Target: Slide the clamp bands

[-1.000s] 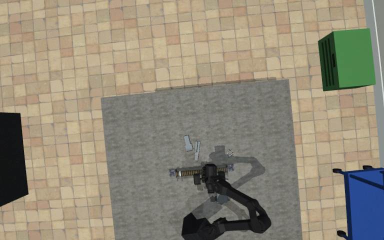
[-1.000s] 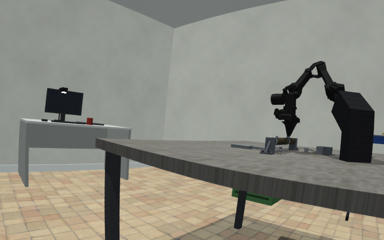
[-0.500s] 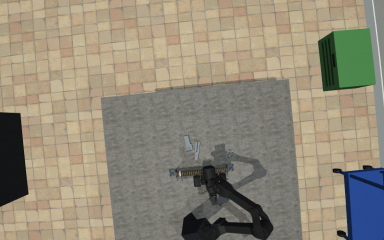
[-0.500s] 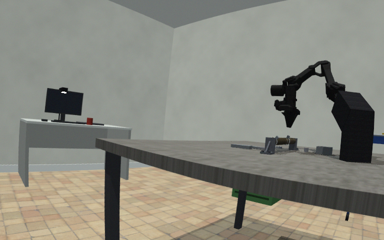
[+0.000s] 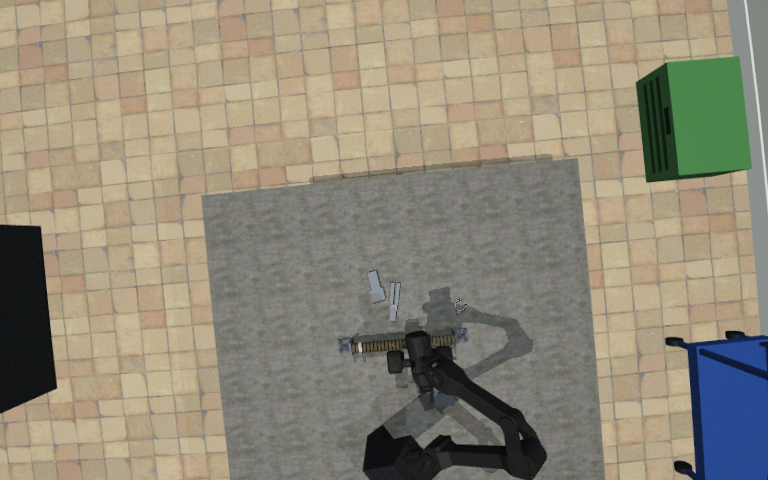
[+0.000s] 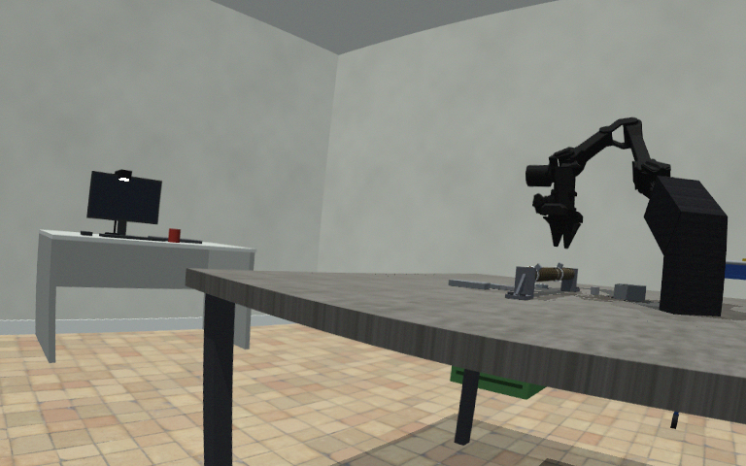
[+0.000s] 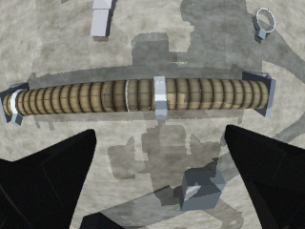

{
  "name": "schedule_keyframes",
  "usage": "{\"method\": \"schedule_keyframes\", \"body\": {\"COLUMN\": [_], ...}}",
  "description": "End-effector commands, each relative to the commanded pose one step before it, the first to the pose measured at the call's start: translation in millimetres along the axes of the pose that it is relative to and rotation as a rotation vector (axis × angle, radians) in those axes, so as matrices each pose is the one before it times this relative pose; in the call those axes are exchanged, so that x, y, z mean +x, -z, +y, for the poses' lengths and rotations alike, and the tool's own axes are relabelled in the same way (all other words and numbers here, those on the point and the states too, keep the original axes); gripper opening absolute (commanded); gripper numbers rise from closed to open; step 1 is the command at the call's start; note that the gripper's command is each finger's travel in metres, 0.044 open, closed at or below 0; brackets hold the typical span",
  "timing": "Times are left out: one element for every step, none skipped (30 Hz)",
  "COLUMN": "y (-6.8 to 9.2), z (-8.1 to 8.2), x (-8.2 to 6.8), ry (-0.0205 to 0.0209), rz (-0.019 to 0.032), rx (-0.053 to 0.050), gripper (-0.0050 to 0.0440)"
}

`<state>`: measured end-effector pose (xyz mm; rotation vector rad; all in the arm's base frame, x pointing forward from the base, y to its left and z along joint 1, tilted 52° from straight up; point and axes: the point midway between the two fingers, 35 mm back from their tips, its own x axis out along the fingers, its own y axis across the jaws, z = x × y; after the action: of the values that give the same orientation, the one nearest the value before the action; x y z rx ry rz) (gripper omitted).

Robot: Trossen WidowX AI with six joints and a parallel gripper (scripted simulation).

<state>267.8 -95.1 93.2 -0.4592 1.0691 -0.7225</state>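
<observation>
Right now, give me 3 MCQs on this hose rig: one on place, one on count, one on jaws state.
1. Where does the loose ring lie?
A. on the hose
B. on the table beyond the hose, toward its right end in the wrist view
C. between the jaws

2. How many bands show on the hose in the wrist view?
A. one
B. two
C. four

3. How does the gripper stand?
A. shut on a band
B. shut on the hose
C. open, above the hose

Key: 1 B, it lies apart on the table. 2 B, a band at the left end and one near the middle. 3 C, the jaws are spread wide, holding nothing.
</observation>
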Motion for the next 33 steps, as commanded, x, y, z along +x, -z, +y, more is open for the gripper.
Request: {"method": "schedule_keyframes", "body": {"y": [0.0,0.0,0.0,0.0,0.0,0.0,0.0,0.0,0.0,0.0,0.0,0.0,0.0,0.0,-0.38,-1.11,-1.69,-1.78,-1.46,-1.13,-0.79,-0.44,-0.08,0.28,0.65,1.03,1.41,1.79,2.18,0.0,0.0,2.56,2.95], "z": [0.01,0.0,0.0,0.0,0.0,0.0,0.0,0.0,0.0,0.0,0.0,0.0,0.0,0.0,1.44,4.39,7.41,9.2,9.35,9.49,9.61,9.71,9.8,9.87,9.92,9.95,9.97,9.97,9.94,0.0,0.0,9.9,9.83], "x": [0.0,0.0,0.0,0.0,0.0,0.0,0.0,0.0,0.0,0.0,0.0,0.0,0.0,0.0,0.11,0.32,0.51,0.6,0.57,0.55,0.53,0.5,0.48,0.46,0.45,0.43,0.42,0.41,0.4,0.0,0.0,0.4,0.4], "ry": [-0.00008,0.0,0.0,0.0,0.0,0.0,0.0,0.0,0.0,0.0,0.0,0.0,0.0,0.0,-0.00056,-0.00195,-0.00294,-0.00306,-0.00249,-0.00194,-0.0014,-0.00087,-0.00036,0.00013,0.0006,0.00106,0.00149,0.0019,0.00229,0.0,0.0,0.00266,0.003], "rz": [0.0,0.0,0.0,0.0,0.0,0.0,0.0,0.0,0.0,0.0,0.0,0.0,0.0,0.0,0.0005,0.00142,0.00227,0.00258,0.00235,0.00209,0.0018,0.0015,0.00116,0.00081,0.00043,0.00003,-0.00039,-0.00083,-0.00129,0.0,0.0,-0.00177,-0.00226], "rx": [0.0,0.0,0.0,0.0,0.0,0.0,0.0,0.0,0.0,0.0,0.0,0.0,0.0,0.0,0.0001,0.0003,0.0005,0.0005,0.0004,0.0003,0.0002,0.0001,0.0,-0.0001,-0.0001,-0.0002,-0.0002,-0.0002,-0.0002,0.0,0.0,-0.0003,-0.0003], "gripper": [0.044,0.044,0.044,0.044,0.044,0.044,0.044,0.044,0.044,0.044,0.044,0.044,0.044,0.044,0.0416,0.0392,0.0368,0.0344,0.032,0.0296,0.0272,0.0248,0.0224,0.02,0.0176,0.0152,0.0128,0.0104,0.009,0.009,0.009,0.009,0.009]}}
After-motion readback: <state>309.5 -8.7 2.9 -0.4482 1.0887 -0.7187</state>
